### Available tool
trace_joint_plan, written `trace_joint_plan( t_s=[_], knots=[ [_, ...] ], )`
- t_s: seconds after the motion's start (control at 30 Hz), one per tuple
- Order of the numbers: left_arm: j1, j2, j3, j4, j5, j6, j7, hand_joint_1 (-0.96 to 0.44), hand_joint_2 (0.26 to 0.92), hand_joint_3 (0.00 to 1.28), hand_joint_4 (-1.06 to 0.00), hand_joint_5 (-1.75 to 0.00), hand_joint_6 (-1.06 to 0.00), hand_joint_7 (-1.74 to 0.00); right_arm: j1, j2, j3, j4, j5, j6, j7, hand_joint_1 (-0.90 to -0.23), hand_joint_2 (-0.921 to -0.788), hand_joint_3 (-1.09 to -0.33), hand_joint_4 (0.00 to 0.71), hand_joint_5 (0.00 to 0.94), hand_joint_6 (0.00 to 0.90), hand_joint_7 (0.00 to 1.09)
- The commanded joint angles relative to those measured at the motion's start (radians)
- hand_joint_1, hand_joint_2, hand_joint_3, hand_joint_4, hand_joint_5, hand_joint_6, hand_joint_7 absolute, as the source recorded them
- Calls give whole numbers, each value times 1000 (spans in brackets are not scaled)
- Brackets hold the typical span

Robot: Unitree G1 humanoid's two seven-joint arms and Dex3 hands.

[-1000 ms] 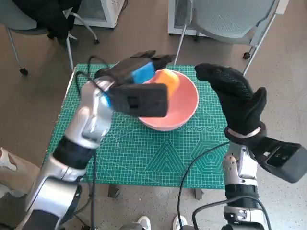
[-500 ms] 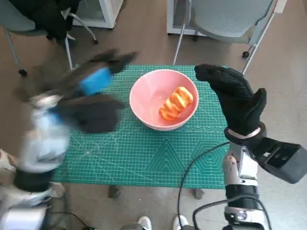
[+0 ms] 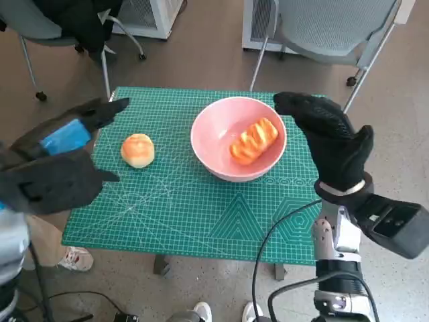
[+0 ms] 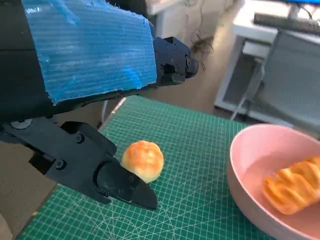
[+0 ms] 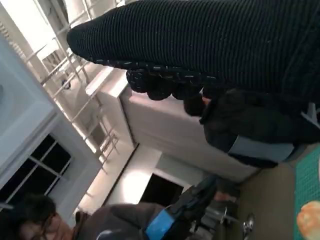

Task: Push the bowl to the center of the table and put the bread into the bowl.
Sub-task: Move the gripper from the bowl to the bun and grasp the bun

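Gloved right hand (image 5: 210,45) across the top, blue-taped left hand (image 5: 172,220), a person (image 5: 30,220) nearby

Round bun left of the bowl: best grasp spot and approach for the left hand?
Probably take the round bun across its widest middle, from above. It sits alone and dome-up on the green mat, apart from the pink bowl, with bare mat on every side. The left hand is open just beside it, fingers apart.

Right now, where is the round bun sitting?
In the head view the round bun lies on the green mat, left of the pink bowl and apart from it, just right of the left robot hand.
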Motion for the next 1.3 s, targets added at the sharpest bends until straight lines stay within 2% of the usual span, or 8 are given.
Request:
trace_joint_plan(
  t_s=[0.03,0.27,0.63,1.0,1.3],
  knots=[
    [15,3,-24,-45,24,49,21,133,712,16,1,1,-126,-15,-6,11,3,22,-5,4,-1,-678,-921,-810,53,0,8,262],
    [6,6,-69,-52,62,92,47,154,724,25,1,1,-126,-13,-14,16,7,23,-7,4,1,-667,-921,-835,47,0,1,267],
    [-34,-8,-147,23,106,104,86,39,716,21,1,1,-131,-12,-19,14,2,39,7,-1,22,-673,-921,-843,53,3,-1,271],
    [-148,-46,-284,293,172,36,126,-42,708,14,1,1,-131,-9,-26,2,-14,62,22,-1,49,-676,-921,-836,56,4,0,274],
    [-294,-90,-412,600,251,-43,123,-158,704,8,1,1,-127,-5,-23,-6,-20,59,26,4,55,-679,-921,-833,58,3,0,276]
  ],
)
